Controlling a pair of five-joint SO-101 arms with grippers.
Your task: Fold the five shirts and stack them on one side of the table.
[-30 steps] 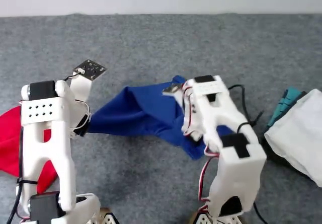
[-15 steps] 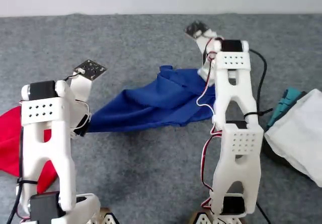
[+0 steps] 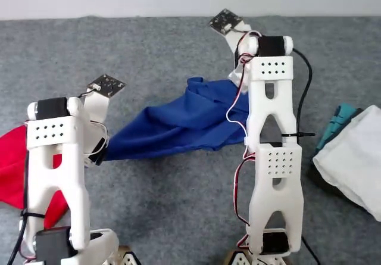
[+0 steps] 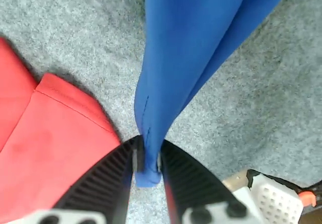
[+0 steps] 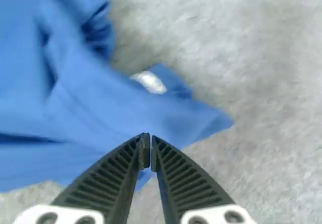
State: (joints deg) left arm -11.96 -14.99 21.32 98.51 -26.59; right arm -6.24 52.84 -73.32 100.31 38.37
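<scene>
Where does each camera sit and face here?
High view: fixed above, looking down at the table; both arms show.
Left wrist view: on left arm, looking along left gripper clamped on blue shirt, beside red shirt.
Right wrist view: on right arm, looking along shut right gripper over blue shirt.
All three share the blue shirt.

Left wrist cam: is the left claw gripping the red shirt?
No, the left claw is shut on a fold of the blue shirt; the red shirt lies beside it.
</scene>
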